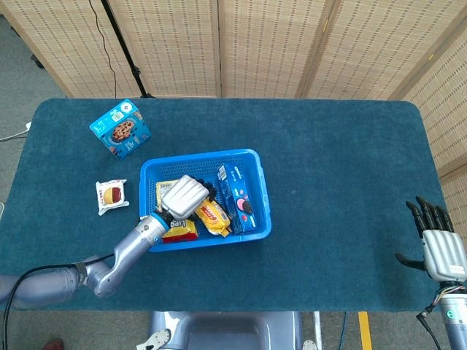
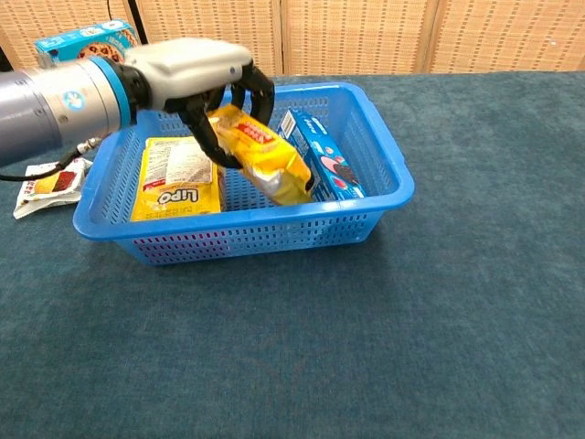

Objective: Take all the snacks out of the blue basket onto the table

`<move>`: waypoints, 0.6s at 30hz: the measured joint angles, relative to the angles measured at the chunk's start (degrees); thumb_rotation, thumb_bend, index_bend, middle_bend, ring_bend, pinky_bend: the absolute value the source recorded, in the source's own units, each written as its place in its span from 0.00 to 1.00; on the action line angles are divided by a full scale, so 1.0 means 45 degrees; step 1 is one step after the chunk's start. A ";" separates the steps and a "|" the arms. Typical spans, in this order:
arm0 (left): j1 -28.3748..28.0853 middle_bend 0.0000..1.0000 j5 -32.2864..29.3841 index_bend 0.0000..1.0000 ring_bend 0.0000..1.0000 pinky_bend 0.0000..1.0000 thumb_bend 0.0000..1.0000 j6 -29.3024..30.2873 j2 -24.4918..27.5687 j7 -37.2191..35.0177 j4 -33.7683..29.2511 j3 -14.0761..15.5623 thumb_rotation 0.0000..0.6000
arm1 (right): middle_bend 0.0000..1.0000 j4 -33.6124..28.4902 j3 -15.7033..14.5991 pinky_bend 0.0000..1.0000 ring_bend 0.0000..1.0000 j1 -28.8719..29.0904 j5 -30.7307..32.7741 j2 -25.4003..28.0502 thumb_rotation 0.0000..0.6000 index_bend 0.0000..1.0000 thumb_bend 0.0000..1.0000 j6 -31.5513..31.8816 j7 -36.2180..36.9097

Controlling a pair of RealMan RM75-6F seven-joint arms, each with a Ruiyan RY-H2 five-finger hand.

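The tabletop (image 1: 343, 168), covered in dark teal cloth, spans both views, with woven screens standing behind it; the blue basket (image 1: 255, 189) sits on it left of centre, its slotted walls upright and its long side toward the chest camera; the left arm (image 2: 55, 101) reaches in from the basket's near-left corner, and the left hand (image 2: 196, 69) hovers above the basket's middle, fingers curled down around a yellow snack pack (image 2: 263, 155), which hangs tilted, its lower end pointing toward the basket's right front and clear of the floor so far as the chest view shows; inside the basket, a blue cookie box (image 2: 322, 167) stands on edge against the right wall, just beside the lifted pack; a flat yellow packet (image 2: 176, 174) lies on the basket floor on the left side, label up; on the tabletop outside the basket, a blue chocolate-chip cookie box (image 1: 120, 129) lies well apart toward the far left corner; a small white wrapped snack (image 1: 112, 195) lies near the basket's left wall, not touching it; the right hand (image 1: 440, 244) hovers over the tabletop's right edge, far from everything, fingers straight and spread, holding nothing.
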 measured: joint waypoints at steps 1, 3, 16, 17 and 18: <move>0.0068 0.61 0.0147 0.71 0.52 0.59 0.30 0.0183 0.0236 -0.0304 -0.0207 -0.0077 1.00 | 0.00 -0.0016 -0.0008 0.00 0.00 -0.0005 -0.0023 0.0006 1.00 0.00 0.00 0.0016 -0.0003; 0.0253 0.61 0.0465 0.71 0.52 0.59 0.30 0.0602 0.0899 -0.0909 -0.0680 -0.0245 1.00 | 0.00 -0.0054 -0.0028 0.00 0.00 -0.0018 -0.0076 0.0019 1.00 0.00 0.00 0.0048 -0.0005; 0.2755 0.61 0.2259 0.71 0.51 0.59 0.29 0.3051 0.4638 -0.5427 -0.0696 0.0319 1.00 | 0.00 -0.0275 -0.0164 0.00 0.00 -0.0084 -0.0447 0.0101 1.00 0.00 0.00 0.0252 0.0006; 0.3017 0.61 0.2412 0.71 0.51 0.59 0.29 0.3221 0.4733 -0.5888 -0.0267 0.0530 1.00 | 0.00 -0.0287 -0.0173 0.00 0.00 -0.0079 -0.0464 0.0097 1.00 0.00 0.00 0.0249 -0.0011; 0.3204 0.61 0.2514 0.71 0.51 0.59 0.29 0.3323 0.4774 -0.6180 0.0108 0.0694 1.00 | 0.00 -0.0296 -0.0178 0.00 0.00 -0.0076 -0.0469 0.0093 1.00 0.00 0.00 0.0244 -0.0032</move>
